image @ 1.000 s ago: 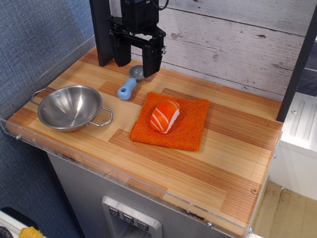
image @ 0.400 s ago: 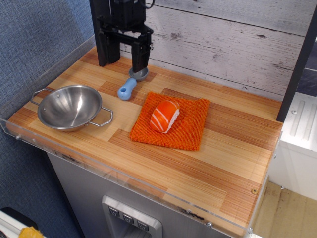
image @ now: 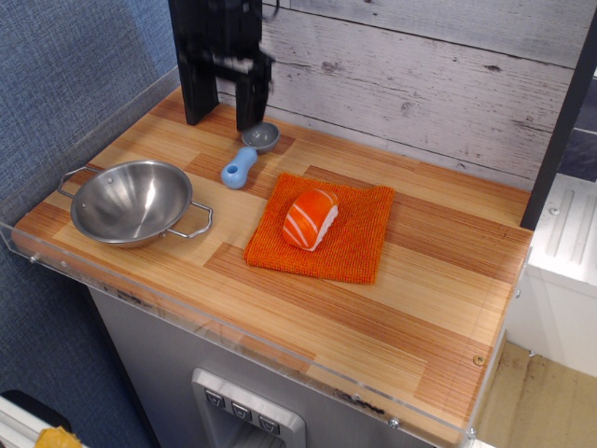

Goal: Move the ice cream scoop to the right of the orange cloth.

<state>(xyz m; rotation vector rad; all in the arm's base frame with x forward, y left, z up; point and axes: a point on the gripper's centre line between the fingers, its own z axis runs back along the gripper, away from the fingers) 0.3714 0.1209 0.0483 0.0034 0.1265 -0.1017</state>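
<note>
Hovering: gripper [image: 229, 103] hangs above the back-left part of the counter [image: 438, 308], just behind the scoop [image: 247, 155].
Jaws: motion-blurred and dark against the arm post; whether they are apart or closed cannot be told.
Grasp: nothing visibly held.
Scoop: lies flat on the counter, just off the back-left corner of the cloth [image: 359, 238], not touching it.
Scoop orientation: grey bowl toward the back wall, blue handle pointing toward the front-left.
Cloth: spread flat near the counter's middle, edges slightly skewed to the counter's edge.
Sushi [image: 309, 218]: rests on the cloth, left of the cloth's centre.
Bowl [image: 133, 202]: stands upright to the left of the cloth, well apart from it, near the front-left edge.
Area right of cloth: bare wood.
</note>
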